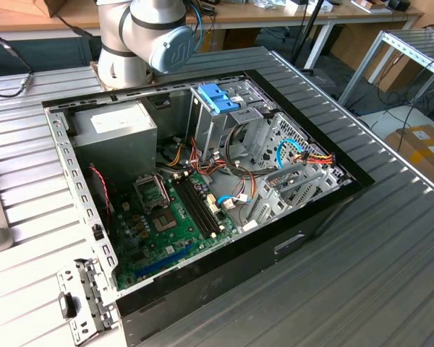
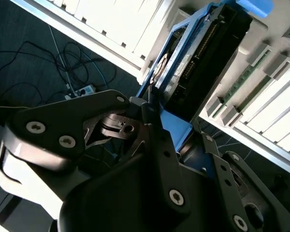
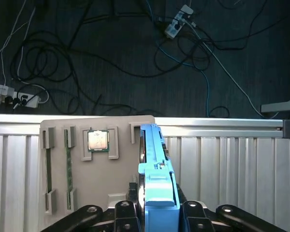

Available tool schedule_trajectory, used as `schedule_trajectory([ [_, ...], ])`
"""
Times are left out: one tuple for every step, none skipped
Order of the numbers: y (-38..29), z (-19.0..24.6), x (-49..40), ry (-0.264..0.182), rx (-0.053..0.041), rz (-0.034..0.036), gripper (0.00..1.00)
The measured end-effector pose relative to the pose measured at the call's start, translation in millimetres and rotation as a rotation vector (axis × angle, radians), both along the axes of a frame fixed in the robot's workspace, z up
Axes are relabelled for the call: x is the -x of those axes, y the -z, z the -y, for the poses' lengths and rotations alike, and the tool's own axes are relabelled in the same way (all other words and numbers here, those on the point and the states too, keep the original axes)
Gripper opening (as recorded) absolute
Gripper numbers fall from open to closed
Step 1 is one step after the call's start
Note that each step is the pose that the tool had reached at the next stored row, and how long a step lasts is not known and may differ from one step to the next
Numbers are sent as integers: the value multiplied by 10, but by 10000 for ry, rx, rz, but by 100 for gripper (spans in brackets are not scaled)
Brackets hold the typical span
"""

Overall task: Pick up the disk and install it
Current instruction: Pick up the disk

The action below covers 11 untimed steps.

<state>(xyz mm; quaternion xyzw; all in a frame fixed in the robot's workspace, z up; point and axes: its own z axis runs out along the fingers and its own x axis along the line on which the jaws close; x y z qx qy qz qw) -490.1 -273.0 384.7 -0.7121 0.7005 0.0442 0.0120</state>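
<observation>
Where the exterior view looks down on the ribbed worktop [image 1: 390,238], one open computer case [image 1: 275,249] lies on it, with the arm [image 1: 148,32] behind it. Inside the case: one blue clip [image 1: 218,97] on the drive cage, one grey power-supply box [image 1: 116,130], one green motherboard [image 1: 170,220].

Second wrist view – the gripper [image 2: 171,128] is clamped on the disk [image 2: 203,48], black fingers [image 2: 157,140] pressed against its blue rail. The disk reaches away from the gripper over pale ribbed panels.

First wrist view – the gripper [image 3: 159,210] has the one disk [image 3: 154,154] edge-on between two fingers. The disk is over a beige tray [image 3: 118,169]; can't tell if it touches. The tray holds two memory sticks [image 3: 67,164] and one processor chip [image 3: 97,140]. Beyond the worktop edge is dark floor [image 3: 111,92] with loose cables.
</observation>
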Motion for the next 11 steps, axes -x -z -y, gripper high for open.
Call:
schedule_trajectory([
  [-49, 2, 0, 0, -2, 1, 37],
  [-90, 3, 0, 0, -3, -1, 37],
  [-128, 4, 0, 0, -5, -1, 37],
  [-174, 5, 0, 0, -9, 0, 37],
  [-228, 5, 0, 0, -13, -2, 37],
  [-267, 6, 0, -1, -18, 0, 37],
  [-307, 7, 0, 0, -21, 0, 37],
  [-347, 9, 0, -1, -26, 0, 37],
  [-398, 13, 0, -1, -32, -1, 37],
  [-465, 17, 0, -1, -42, 0, 37],
  [-518, 22, 0, -1, -51, 0, 37],
])
